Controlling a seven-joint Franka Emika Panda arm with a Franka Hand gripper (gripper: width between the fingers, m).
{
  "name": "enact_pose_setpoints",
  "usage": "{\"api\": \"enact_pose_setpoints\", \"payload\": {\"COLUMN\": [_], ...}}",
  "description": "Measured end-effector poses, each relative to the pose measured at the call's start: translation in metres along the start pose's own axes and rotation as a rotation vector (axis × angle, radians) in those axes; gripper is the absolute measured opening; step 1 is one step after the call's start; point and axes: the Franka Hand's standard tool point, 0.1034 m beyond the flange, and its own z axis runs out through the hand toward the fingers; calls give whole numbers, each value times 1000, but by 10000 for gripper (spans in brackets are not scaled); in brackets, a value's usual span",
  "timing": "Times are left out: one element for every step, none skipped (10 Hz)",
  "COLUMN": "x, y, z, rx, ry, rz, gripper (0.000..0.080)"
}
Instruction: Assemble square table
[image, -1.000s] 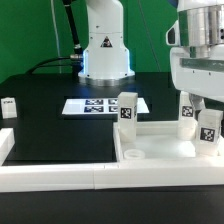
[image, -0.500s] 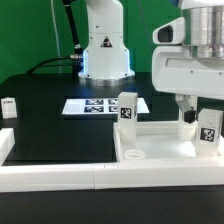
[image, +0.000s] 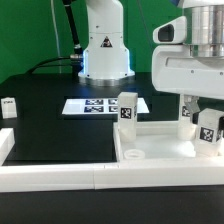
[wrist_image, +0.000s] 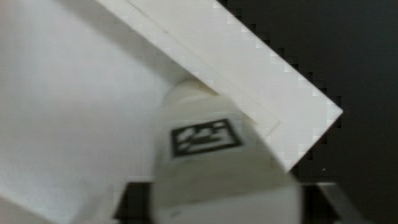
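Note:
The square table top (image: 160, 143) is white with a raised rim and lies at the exterior view's right front. One tagged white leg (image: 127, 108) stands upright at its back left corner. My gripper (image: 204, 114) hangs over the top's right side, shut on another upright tagged leg (image: 208, 132). In the wrist view this leg (wrist_image: 214, 150) fills the gap between my dark fingers (wrist_image: 135, 203), with my gripper (wrist_image: 228, 203) around it above the white top (wrist_image: 80, 110). A loose leg (image: 8, 107) lies far left. Whether the held leg sits in a socket is hidden.
The marker board (image: 100, 105) lies flat mid-table in front of the robot base (image: 105, 50). A long white border wall (image: 55, 168) runs along the front and left of the black table.
My hand has turned about its vertical axis over the right-hand leg and its body now shows further left. The leg's tag has shifted slightly. The other parts have not moved.

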Motion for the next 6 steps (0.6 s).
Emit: {"api": "enact_pose_setpoints", "payload": {"x": [0, 1, 2, 1, 1, 0], "y": [0, 1, 2, 2, 2, 2], "z": [0, 0, 1, 1, 1, 0], "rx": [-1, -2, -2, -3, -4, -10], "ry": [0, 1, 1, -9, -20, -38], "rz": [81, 158, 246, 405, 542, 676], "gripper": [291, 291, 291, 291, 291, 291]}}
